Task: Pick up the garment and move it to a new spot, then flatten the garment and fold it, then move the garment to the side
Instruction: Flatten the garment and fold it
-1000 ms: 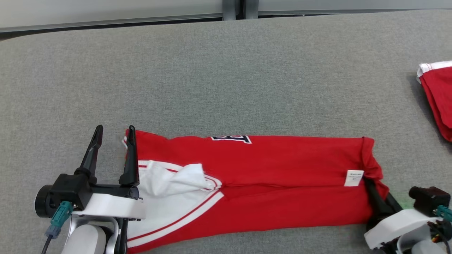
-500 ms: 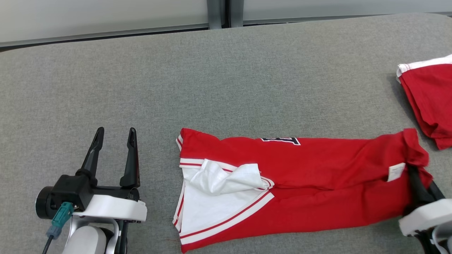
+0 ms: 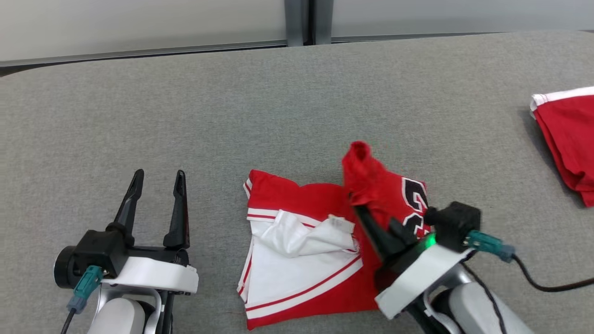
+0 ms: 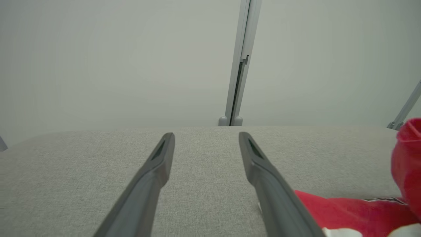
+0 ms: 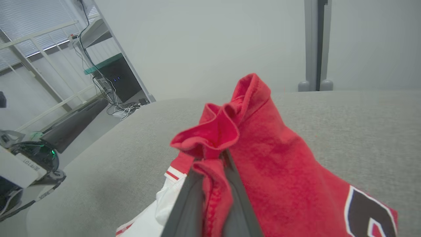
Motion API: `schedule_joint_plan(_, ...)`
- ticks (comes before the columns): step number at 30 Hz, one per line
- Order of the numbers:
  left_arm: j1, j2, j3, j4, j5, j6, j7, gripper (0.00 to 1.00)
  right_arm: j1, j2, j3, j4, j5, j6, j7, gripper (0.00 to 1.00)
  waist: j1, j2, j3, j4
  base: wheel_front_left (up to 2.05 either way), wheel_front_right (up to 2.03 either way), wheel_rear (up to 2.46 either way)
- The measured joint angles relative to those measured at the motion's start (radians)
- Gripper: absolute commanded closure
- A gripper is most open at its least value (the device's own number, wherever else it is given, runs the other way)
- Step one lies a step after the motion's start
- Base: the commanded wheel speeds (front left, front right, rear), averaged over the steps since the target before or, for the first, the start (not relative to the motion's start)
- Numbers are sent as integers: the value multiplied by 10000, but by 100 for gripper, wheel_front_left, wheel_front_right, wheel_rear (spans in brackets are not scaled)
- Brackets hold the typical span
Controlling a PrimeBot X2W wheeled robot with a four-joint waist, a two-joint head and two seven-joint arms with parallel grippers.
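Note:
The garment is a red jersey with white panels and red stripes, lying on the grey table in the head view. Its right end is lifted and doubled over toward the left, showing black lettering. My right gripper is shut on that raised red fabric, which bunches between and above its fingers in the right wrist view. My left gripper hovers open to the left of the garment, apart from it. Between its fingers there is only table, and the garment's red edge lies to the right.
A second red garment with a white band lies at the table's right edge. A pale wall with a grey post runs behind the far edge. Open grey surface stretches beyond and left of the jersey.
My right gripper has carried the garment's right end up and leftward, folding it over the middle. The garment also slid right, away from my left gripper, and the camera shifted slightly.

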Motion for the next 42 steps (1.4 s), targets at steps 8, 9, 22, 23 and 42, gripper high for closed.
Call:
schedule_joint_plan(8, -37, -113, -102, 167, -86, -58, -21, 0, -873, 815, 2451, 1206, 1022, 0, 35, 100, 0, 0, 55, 585, 0, 0, 0)
schedule_joint_plan(9, -58, -142, -138, 198, -88, -84, -48, 0, -973, 882, 2615, 1457, 1168, 0, 4, 100, 0, 0, 80, 660, 0, 0, 0)
schedule_joint_plan(22, -159, -311, -48, 435, -123, -130, -88, 0, -2076, 1183, 3994, 2780, 2226, 0, -1580, 0, 0, 0, 261, 850, 0, 0, 0)
schedule_joint_plan(23, -197, -316, -42, 435, -119, -144, -90, 0, -2175, 1139, 3975, 2688, 2219, 0, -1816, 0, 0, 0, 257, 827, 0, 0, 0)
schedule_joint_plan(42, 285, 4, 385, 198, 132, -46, -104, 0, 382, -1074, -2685, 796, -470, 0, -2113, 0, 0, 0, -302, 144, 0, 0, 0)
